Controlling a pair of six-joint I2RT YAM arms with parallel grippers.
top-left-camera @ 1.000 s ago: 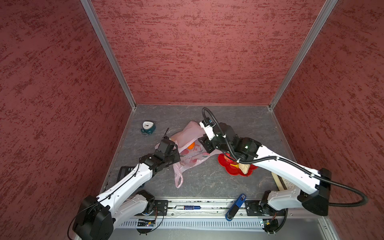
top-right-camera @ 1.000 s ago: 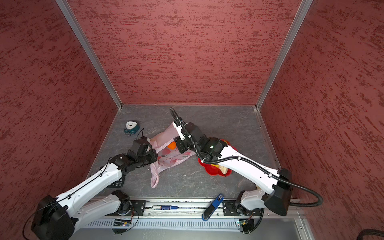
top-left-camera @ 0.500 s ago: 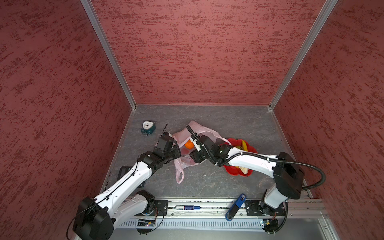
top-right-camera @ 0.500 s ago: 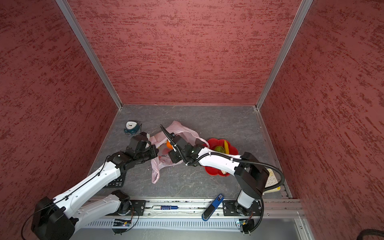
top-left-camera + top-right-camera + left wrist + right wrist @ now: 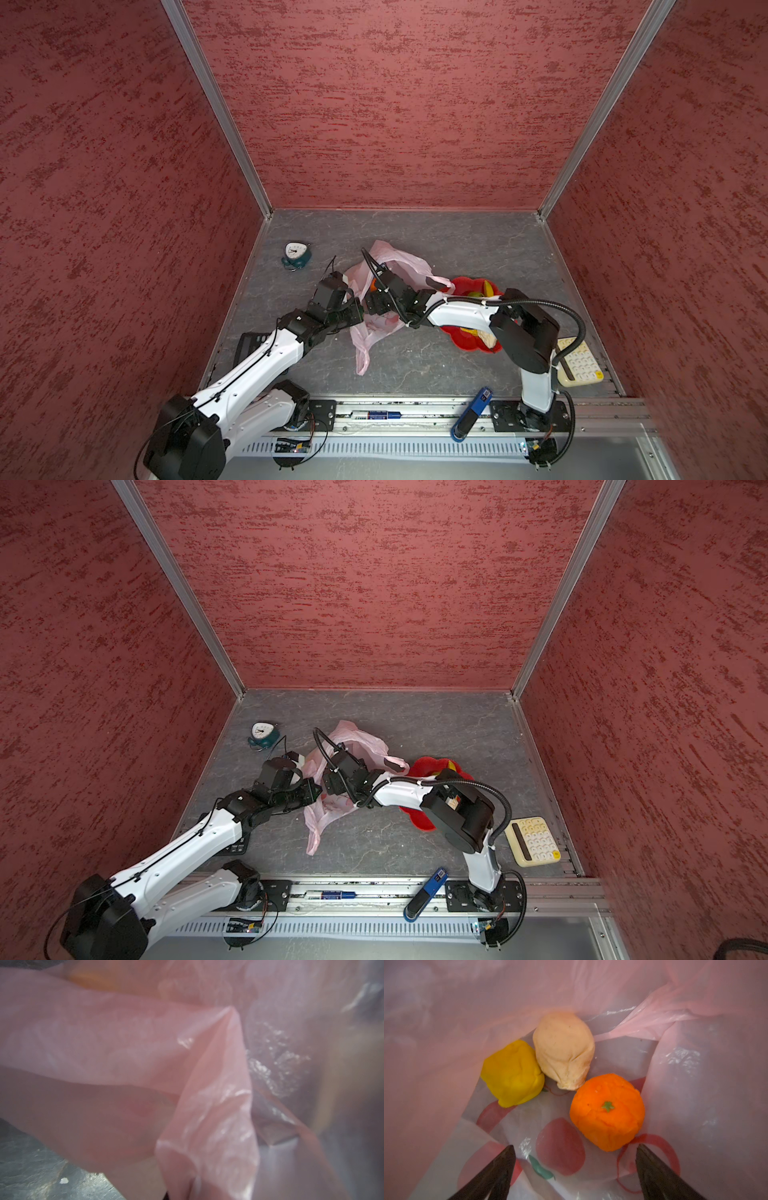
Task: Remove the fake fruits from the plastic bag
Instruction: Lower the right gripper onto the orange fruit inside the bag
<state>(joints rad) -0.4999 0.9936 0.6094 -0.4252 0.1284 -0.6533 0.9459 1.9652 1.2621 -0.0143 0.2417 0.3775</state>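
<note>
Inside the plastic bag point(image 5: 685, 1059), right gripper point(image 5: 575, 1147) gapes wide; orange point(image 5: 607, 1111) sits just ahead, nearer one fingertip.

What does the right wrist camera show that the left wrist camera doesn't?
Only the right wrist view: three fake fruits lying inside, a round orange plastic fruit, a yellow plastic lemon and a cream wrinkled lump, with the open right pincer short of them. Only the left wrist view: a patch of grey stone-patterned tabletop and bunched film close against the lens. Both: the thin translucent pale-pink plastic bag.
</note>
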